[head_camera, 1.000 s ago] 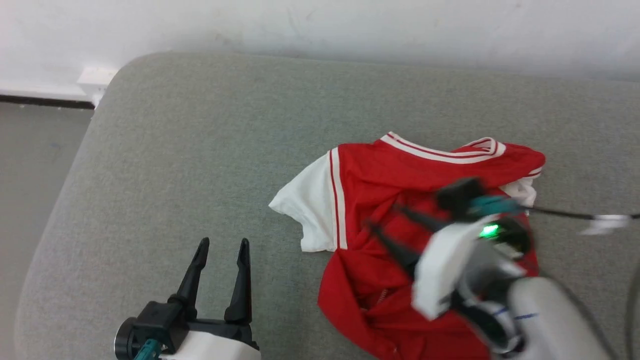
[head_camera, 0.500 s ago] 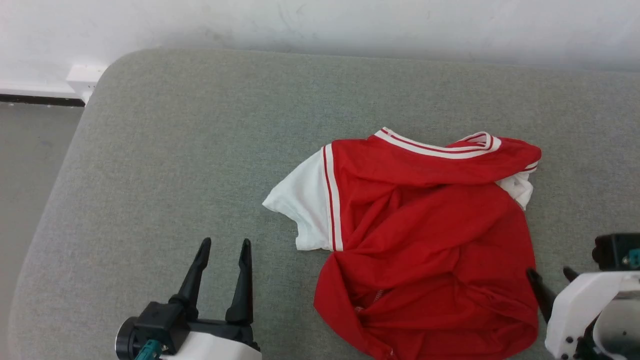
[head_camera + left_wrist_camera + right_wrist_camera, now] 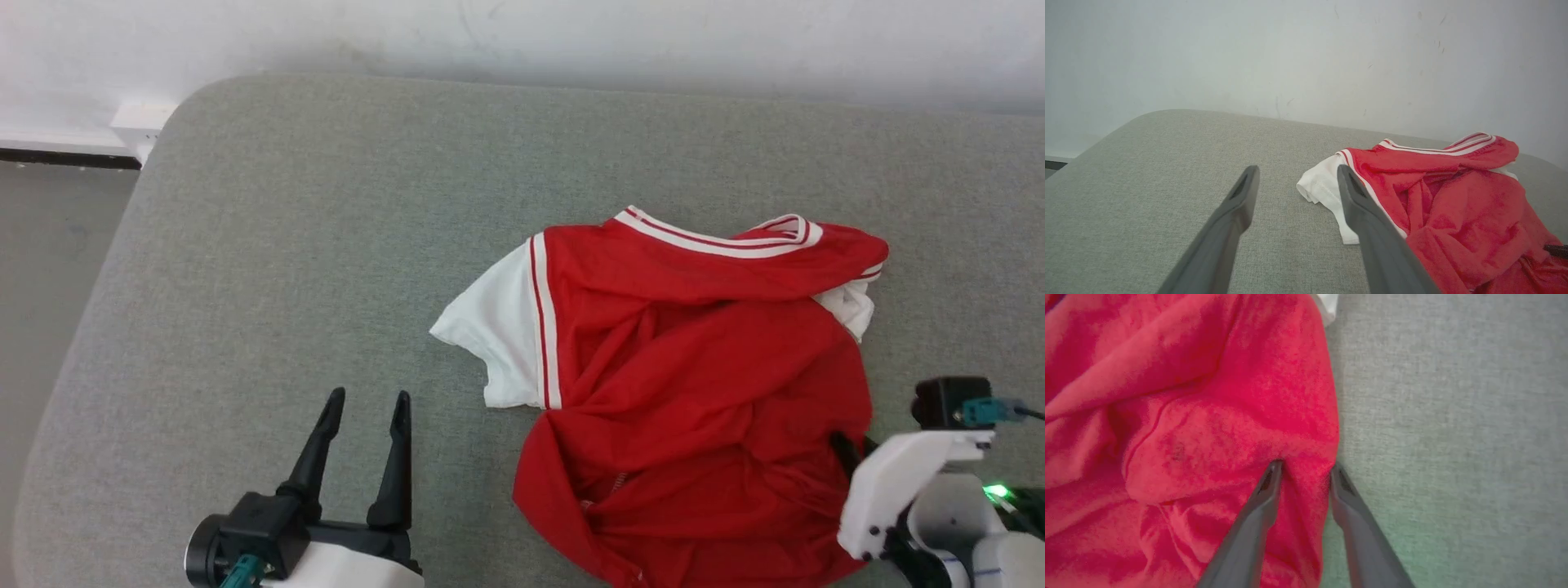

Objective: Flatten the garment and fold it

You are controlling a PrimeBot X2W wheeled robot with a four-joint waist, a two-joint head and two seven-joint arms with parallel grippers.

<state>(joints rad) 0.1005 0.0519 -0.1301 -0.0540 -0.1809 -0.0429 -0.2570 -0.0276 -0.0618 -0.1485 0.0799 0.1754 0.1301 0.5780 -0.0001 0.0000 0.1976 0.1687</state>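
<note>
1. Garment [image 3: 694,367]: a red T-shirt, which we record lying crumpled on the right half of the desk [image 3: 326,245], its body bunched in loose folds and not flat.
2. Collar trim [image 3: 710,241]: a white band with red stripes, at the garment's far edge, toward the wall [image 3: 522,33].
3. Left sleeve [image 3: 494,327]: white, spread out flat on the desk on the garment's left side and joined to the red body by a red-and-white striped seam.
4. Right sleeve [image 3: 849,306]: white, and we see only a small part of it, tucked under a red fold at the far right.
5. Right gripper [image 3: 1306,465]: at the garment's near right edge. Its fingers stand partly apart, astride a raised ridge of red cloth. One tip is sunk into the cloth and the other is at the hem, beside the bare desk. We cannot tell whether the cloth is truly clamped.
6. Left gripper [image 3: 367,400]: released, its fingers spread wide with nothing between them. It is above bare desk, near the white left sleeve and apart from it.
7. Desk: covered in grey fabric, with a rounded far-left corner.
8. Floor [image 3: 49,245]: grey, to the left of the desk.
</note>
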